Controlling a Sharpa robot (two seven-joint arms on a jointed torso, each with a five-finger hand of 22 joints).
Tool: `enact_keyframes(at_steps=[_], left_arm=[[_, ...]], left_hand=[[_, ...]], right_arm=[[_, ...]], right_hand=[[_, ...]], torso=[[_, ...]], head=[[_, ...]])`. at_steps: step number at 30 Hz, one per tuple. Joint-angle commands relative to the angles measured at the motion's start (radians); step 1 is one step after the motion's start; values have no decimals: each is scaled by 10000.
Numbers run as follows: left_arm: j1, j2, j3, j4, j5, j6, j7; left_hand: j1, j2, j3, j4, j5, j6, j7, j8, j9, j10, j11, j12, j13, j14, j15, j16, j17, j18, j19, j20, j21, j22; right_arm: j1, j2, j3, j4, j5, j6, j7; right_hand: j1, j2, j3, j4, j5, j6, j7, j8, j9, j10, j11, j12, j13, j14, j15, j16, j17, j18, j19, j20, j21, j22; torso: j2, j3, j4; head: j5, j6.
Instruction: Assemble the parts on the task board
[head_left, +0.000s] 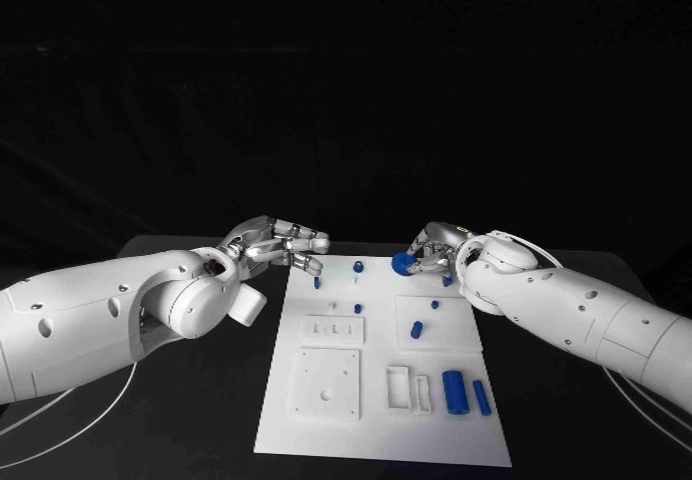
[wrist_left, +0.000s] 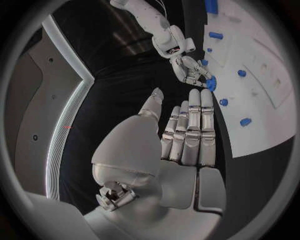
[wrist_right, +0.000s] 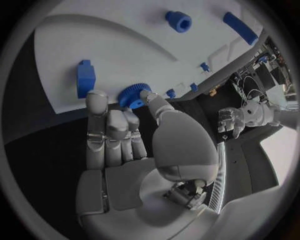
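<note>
Right now I am holding a small round blue toothed gear (wrist_right: 132, 95) in my right hand (head_left: 440, 255), pinching it between thumb and fingertips just over the far right corner of the flat white rectangular task board (head_left: 447, 440). From the head view the gear is showing as a blue blob at my fingertips, right at the board's far edge. From my right wrist I am seeing its ridged rim, though my fingers (wrist_right: 100, 125) are covering part of it, so I cannot make out its face.

My left hand (head_left: 274, 245) is hovering beside the far left corner of the board, holding nothing, its fingers apart and stretched out nearly straight; it is not touching the black surface (head_left: 188, 420).

Other blue parts are lying or standing on the board: a short upright peg (head_left: 358, 267) near the far edge, a small stubby piece (head_left: 417, 329) at the middle, and a fat cylinder (head_left: 454, 391) with a slimmer bar (head_left: 480, 397) beside it near the right edge. Raised white blocks with slots and holes are sitting on the near left part; their details are too small to read.
</note>
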Motion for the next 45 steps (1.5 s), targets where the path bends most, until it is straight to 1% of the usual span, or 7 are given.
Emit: enact_keyframes(at_steps=[1,7,15,21,28,34,45], left_arm=[[14,16,8,17,-38,176,12],[14,17,8,11,-41,194,-15],[14,21,7,6,-63,223,-41],[14,34,7,-12,-85,239,-55],[14,52,3,-37,-95,262,-77],[14,59,1,-49,-103,280,-93],[13,72,-2,-71,-141,313,-133]], left_hand=[[-14,7,3,14,-34,-38,49,13,6,-76,14,27,15,15,10,-34,14,2,24,-18,22,-29],[-14,7,3,14,-34,-38,49,13,6,-76,14,27,15,15,10,-34,14,2,24,-18,22,-29],[-21,-6,-1,25,-39,-90,56,12,4,-90,18,28,15,13,14,-32,14,3,21,-15,23,-42],[-21,-6,-1,25,-39,-90,56,12,4,-90,18,28,15,13,14,-32,14,3,21,-15,23,-42],[-21,-6,-1,25,-39,-90,56,12,4,-90,18,28,15,13,14,-32,14,3,21,-15,23,-42],[-19,-9,6,29,-30,-78,55,14,6,-109,23,28,16,2,19,-35,13,4,14,-10,26,-60],[-29,-13,5,36,-24,-75,58,14,6,-131,29,28,16,-5,24,-37,12,4,11,-6,27,-66]], right_arm=[[-97,-8,-60,-8,10,884,-5],[-97,-18,-60,72,-129,908,-32],[-96,-29,-61,200,-290,896,-91],[-96,-16,-61,274,-427,790,-188],[-95,0,-61,332,-681,683,-337],[-95,5,-62,411,-1004,591,-489],[-94,41,-63,489,-1162,528,-759]], right_hand=[[-99,30,-318,-84,-80,-45,40,26,18,-26,-3,-29,-14,57,25,40,42,71,350,100,-65,49],[-35,132,-813,-73,-84,-69,65,28,20,-22,33,-18,-19,62,49,75,121,99,379,129,-151,146],[7,160,-1233,92,-543,-38,69,29,23,-13,59,8,-17,71,72,87,157,108,394,151,-213,237],[178,174,-1783,588,-888,51,60,34,31,19,74,49,-11,73,84,115,192,126,415,165,-208,332],[112,148,-1750,806,-990,598,-83,34,110,66,-15,87,28,81,27,136,219,61,424,114,-185,370],[79,-6,-2155,1415,-1598,884,-185,37,291,91,-65,73,41,92,-8,160,262,8,428,72,-164,406],[14,-242,-2398,2724,-1753,1008,-260,39,503,143,-112,68,88,105,-46,183,318,-35,438,30,-139,434]], torso=[[1,1,6],[6,5,4],[10,1,2],[13,-2,7],[14,-9,15],[18,-2,2],[17,0,19]], head=[[-14,-11],[-21,-17],[-34,-25],[-48,-21],[-63,-22],[-75,-20],[-95,-7]])
